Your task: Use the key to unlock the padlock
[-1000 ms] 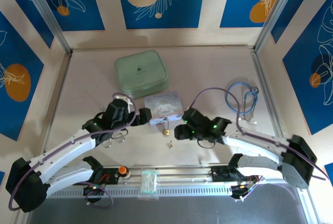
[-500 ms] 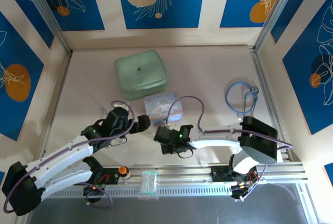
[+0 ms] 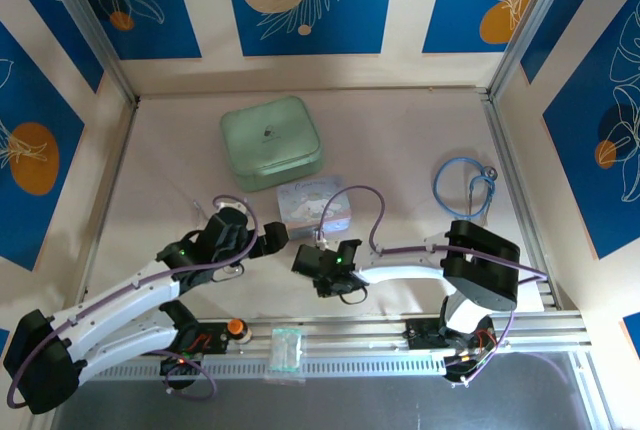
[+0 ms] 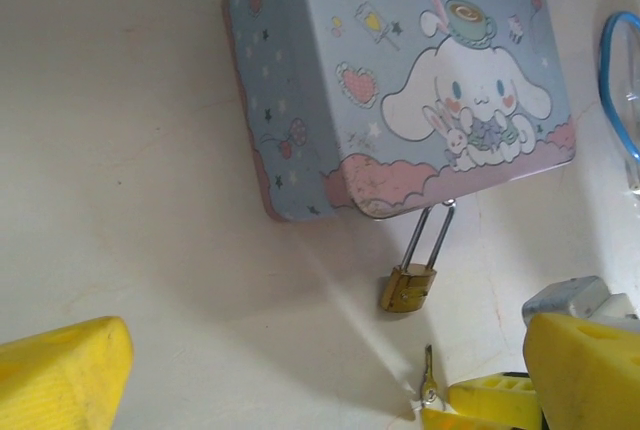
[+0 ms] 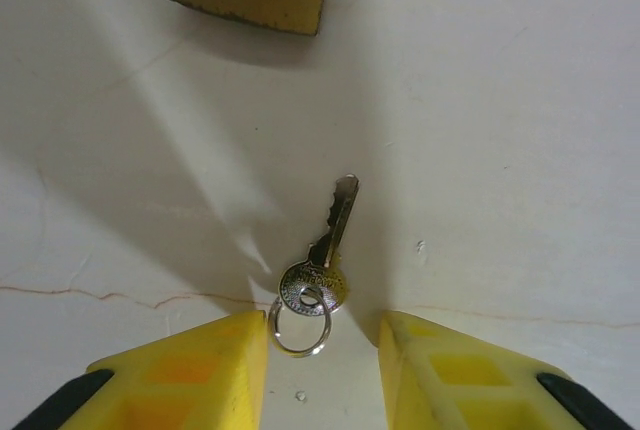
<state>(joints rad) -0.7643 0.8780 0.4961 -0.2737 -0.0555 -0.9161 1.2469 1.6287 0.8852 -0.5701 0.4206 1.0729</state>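
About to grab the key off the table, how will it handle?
The key lies flat and thin on the smooth table, so it will probably skid rather than lift. Its loose ring likely swings freely. Being small metal, it should be stiff and light.

The tin (image 4: 400,80) stands close behind the padlock (image 4: 408,285) — the shackle (image 4: 430,235) reaches its lower edge, so from the far side there is no way in. Left of the tin the table (image 4: 130,150) is bare and open. Between padlock and key (image 5: 328,240) lies a free strip of surface. The right gripper (image 5: 320,340) has its fingers (image 5: 180,370) spread on both sides of the key. The left gripper (image 3: 278,236) is off to the left, above the table. The box (image 3: 272,140) and cable (image 3: 462,186) are well apart.
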